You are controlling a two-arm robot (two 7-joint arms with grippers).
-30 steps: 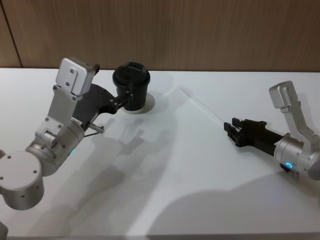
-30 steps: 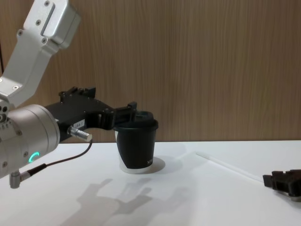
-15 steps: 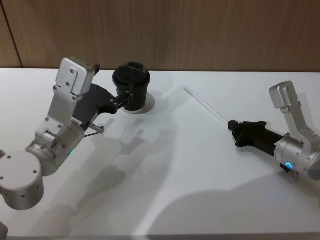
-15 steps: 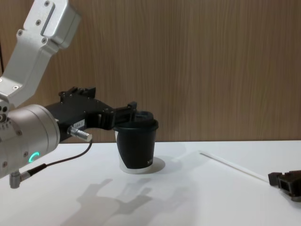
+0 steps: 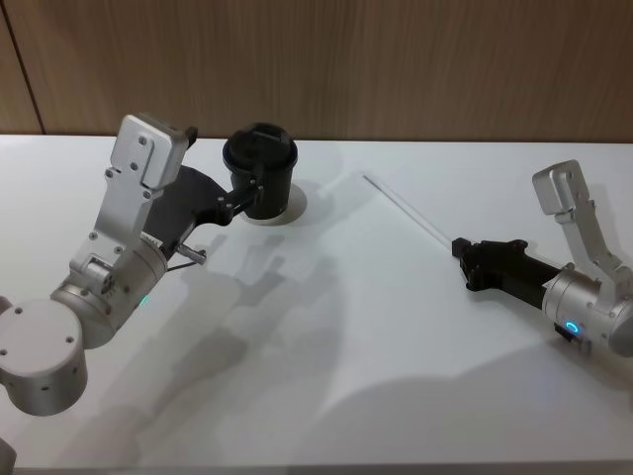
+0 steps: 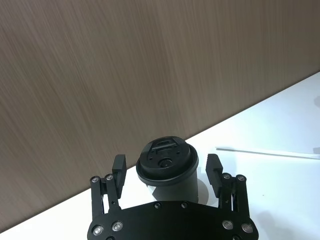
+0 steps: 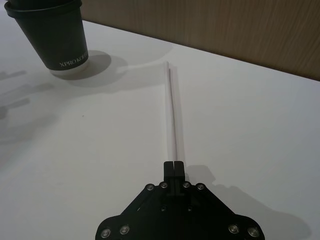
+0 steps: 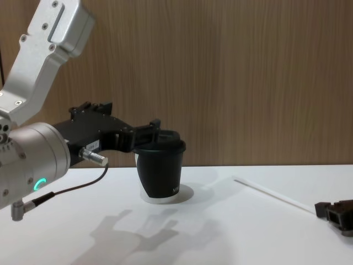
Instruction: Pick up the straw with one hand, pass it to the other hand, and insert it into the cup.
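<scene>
The black cup [image 5: 260, 163] with its lid stands at the table's back left, also seen as the cup [image 8: 160, 174]. My left gripper [image 5: 253, 191] is open at lid height. In the left wrist view the cup [image 6: 167, 167] shows between its spread fingers [image 6: 118, 170]. The white straw [image 5: 407, 210] runs from mid-table toward the right. My right gripper [image 5: 459, 246] is shut on its near end. The right wrist view shows the straw [image 7: 172, 110] pointing straight away from the closed right gripper [image 7: 174, 167], low over the table.
A white table [image 5: 326, 327] carries everything, with open room between the cup and the straw. A wooden wall [image 8: 248, 83] rises behind the table's far edge. A dark cable [image 8: 71, 187] hangs under the left wrist.
The right gripper's fingers, open a second ago, have shut on the straw's near end. The straw has shifted slightly. Left arm and cup have not moved.
</scene>
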